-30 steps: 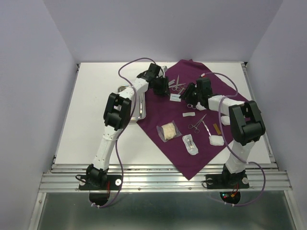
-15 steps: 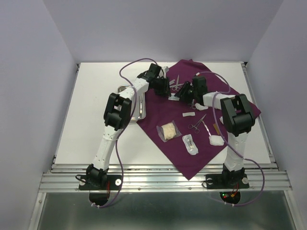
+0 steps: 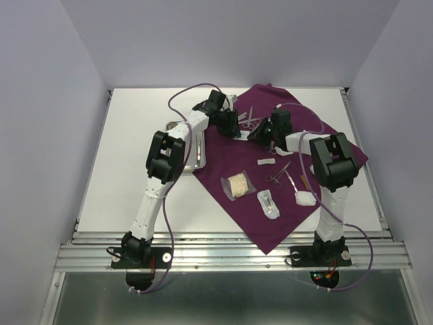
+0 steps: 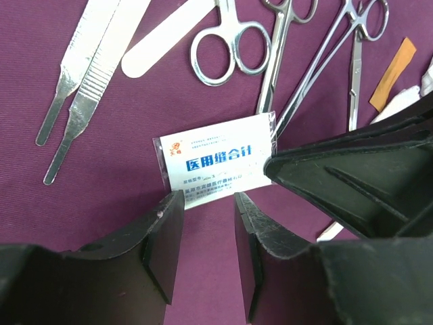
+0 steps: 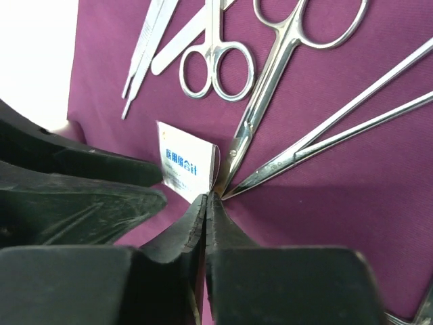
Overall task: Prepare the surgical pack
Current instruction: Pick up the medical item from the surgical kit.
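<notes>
Mostly hidden overhead, labelled packet [image 4: 215,161] sits pinched at its edge by closed right tool [image 5: 206,198]; left tool [image 4: 208,200] half-open, empty; tray [image 3: 199,154] partly hidden by left arm [image 3: 166,159].

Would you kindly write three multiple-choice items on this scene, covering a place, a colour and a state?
1. The tray lies: A left of the cloth; B right of it; C in its middle.
2. The cloth is: A green; B purple; C white.
3. The left pincer is: A shut tight; B open; C out of view.
Answers: A, the top view shows it by the cloth's left edge; B, every view shows purple; B, its fingers stand apart near the printed card.
</notes>
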### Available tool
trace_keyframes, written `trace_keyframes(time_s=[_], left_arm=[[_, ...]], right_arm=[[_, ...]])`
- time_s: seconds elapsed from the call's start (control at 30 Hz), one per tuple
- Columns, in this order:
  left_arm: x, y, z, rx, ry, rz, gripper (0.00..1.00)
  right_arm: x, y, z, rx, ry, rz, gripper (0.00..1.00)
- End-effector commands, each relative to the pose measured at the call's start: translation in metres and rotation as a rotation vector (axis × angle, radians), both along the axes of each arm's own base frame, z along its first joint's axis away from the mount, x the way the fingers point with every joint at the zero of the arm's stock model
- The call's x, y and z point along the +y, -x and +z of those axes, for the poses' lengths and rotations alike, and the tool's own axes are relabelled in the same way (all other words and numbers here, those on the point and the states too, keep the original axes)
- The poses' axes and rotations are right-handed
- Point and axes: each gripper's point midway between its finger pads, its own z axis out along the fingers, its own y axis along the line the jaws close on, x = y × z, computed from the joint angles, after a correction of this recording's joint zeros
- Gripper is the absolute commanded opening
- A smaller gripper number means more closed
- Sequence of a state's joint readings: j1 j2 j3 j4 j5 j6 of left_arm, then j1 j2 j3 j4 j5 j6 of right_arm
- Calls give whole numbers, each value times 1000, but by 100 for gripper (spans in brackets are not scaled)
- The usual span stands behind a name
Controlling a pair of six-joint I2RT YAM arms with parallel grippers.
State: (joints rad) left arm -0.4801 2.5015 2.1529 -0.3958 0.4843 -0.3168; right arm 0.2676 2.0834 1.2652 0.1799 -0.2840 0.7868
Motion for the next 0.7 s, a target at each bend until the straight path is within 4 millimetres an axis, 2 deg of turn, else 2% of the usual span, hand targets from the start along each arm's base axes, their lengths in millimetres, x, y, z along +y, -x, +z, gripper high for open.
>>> trace_keyframes(time_s=[0.0,0.13,0.2,0.37,0.47,0.67], left_arm=[[-1,-4,12,-27,27,-22,46],[6,-5,19,-39,20,-4,46],[10,-4,29,-52,29,8,47],[36,-7,46,-55,34,61,50],[43,-3,55,-57,65,60,52],[43,5,59,-49,91,44,61]], right_arm=[[7,-6,21,-78,-50,17,1],[6,-6,28,-98,-48,13,1],[5,-4,35,-115,-51,13,1],[5,0,50,-153,-59,19,1],[4,3,56,-170,-64,25,1],[6,6,64,-187,-84,30,1]])
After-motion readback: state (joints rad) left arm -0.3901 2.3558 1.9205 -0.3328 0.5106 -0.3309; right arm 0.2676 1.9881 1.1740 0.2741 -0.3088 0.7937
